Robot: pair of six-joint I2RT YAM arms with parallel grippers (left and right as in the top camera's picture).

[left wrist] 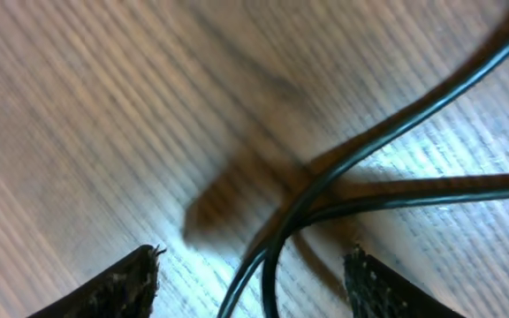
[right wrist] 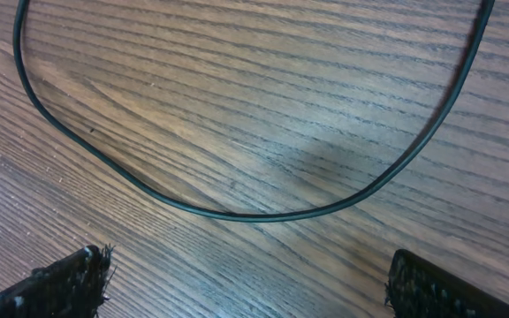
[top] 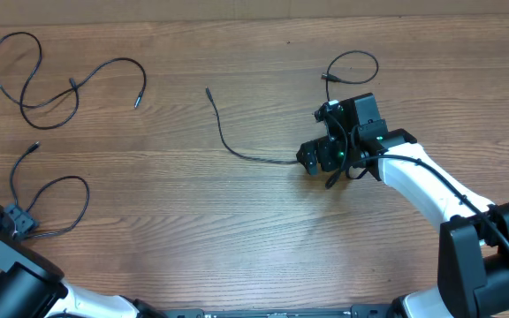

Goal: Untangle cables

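Left tool (left wrist: 254, 287) stood open, with two strands of a thin black looped cable (left wrist: 334, 168) crossing in its gap, by the surface's (top: 166, 256) left edge. Right tool (right wrist: 246, 283) stood open, and a second cable (right wrist: 254, 216) arced just ahead, right of centre. The third cable (top: 73, 84) lay snaked in the far-left corner.

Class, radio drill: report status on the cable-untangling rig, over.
Left gripper open over two cable strands. Right gripper open above a cable loop. Cables lie apart on the table. No obstruction seen.

Cable one (top: 73, 84): black, loosely looped, my far left.
Cable two (top: 69, 178): single loop, my near left.
Cable three (top: 228, 146): curved, centre.
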